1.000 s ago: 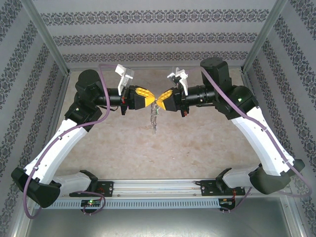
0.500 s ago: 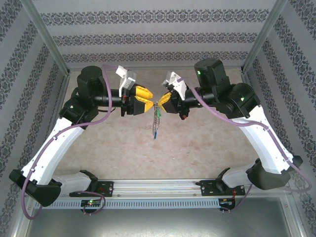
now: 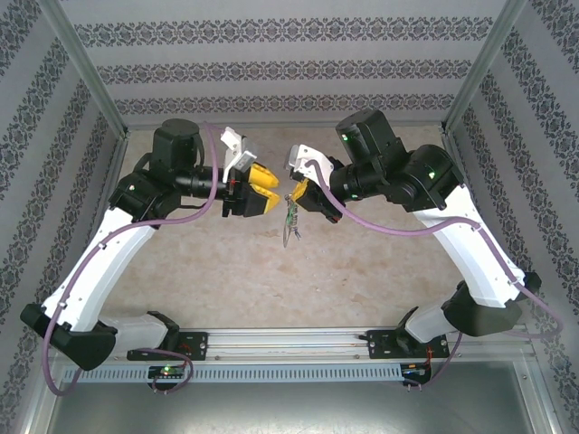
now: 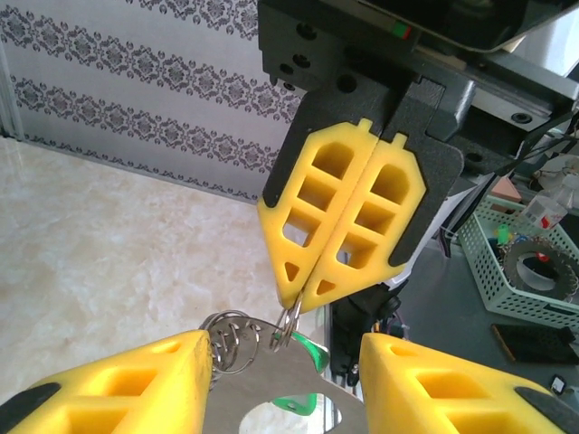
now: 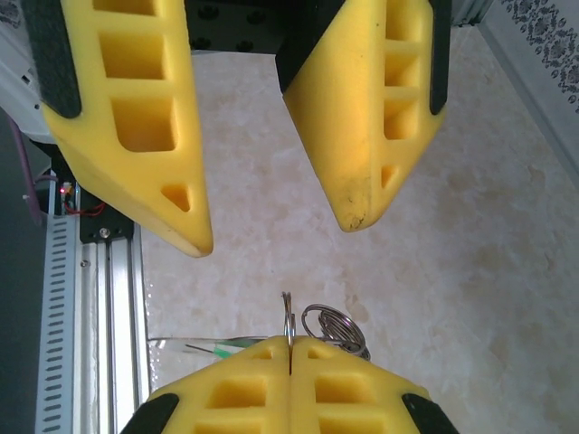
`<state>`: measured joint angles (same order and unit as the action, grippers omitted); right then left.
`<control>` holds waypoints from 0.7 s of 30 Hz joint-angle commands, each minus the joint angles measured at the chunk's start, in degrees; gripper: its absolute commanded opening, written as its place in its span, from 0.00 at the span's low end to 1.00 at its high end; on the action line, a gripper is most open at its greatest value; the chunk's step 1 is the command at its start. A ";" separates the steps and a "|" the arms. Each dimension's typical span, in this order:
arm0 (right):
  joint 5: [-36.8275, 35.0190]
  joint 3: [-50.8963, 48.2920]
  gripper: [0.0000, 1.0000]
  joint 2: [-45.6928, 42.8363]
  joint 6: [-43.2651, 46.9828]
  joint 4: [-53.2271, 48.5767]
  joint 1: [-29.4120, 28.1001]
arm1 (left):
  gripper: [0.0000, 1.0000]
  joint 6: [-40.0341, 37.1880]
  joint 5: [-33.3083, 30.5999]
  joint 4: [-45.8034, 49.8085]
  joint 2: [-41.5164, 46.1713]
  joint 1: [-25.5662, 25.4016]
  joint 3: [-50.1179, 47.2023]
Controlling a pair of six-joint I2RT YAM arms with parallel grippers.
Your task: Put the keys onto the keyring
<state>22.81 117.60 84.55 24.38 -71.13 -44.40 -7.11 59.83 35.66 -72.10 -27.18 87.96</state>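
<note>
Risk, drop: right gripper (image 4: 298, 294) has only the thin edge of a wire loop (image 5: 289, 318) at its very tips. A small slip or twist there and the whole keyring (image 3: 290, 220) falls to the table (image 3: 362, 271).
Risk, swing: keyring hangs free below the right tips. A jerk of either arm would likely set it swinging out of line with the left gripper (image 3: 269, 187).
Risk, snag: a coil (image 5: 335, 330) beside the loop sits close to one left pad (image 4: 194, 362). Moving in and closing could catch the coil instead, or tug the loop out of the pinch.
Right jaws: clenched, pads flush together, gripping the loop edge-on.
Left jaws: parted, nothing gripped, pads standing short of the hanging bunch, facing the right tips.
Key: green-tagged key (image 4: 310, 349) just under the right tips, beyond the left tips. Whether it is threaded on cannot be told.
</note>
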 commanded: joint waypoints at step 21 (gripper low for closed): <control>3.99 2.19 0.00 1.45 -0.77 1.67 -0.51 | 0.00 -5.91 -1.46 3.87 -3.06 -4.11 2.35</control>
<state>23.22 118.78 86.11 24.23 -72.36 -44.75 -13.32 58.57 41.98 -76.23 -30.70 90.87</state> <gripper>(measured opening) 0.065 0.043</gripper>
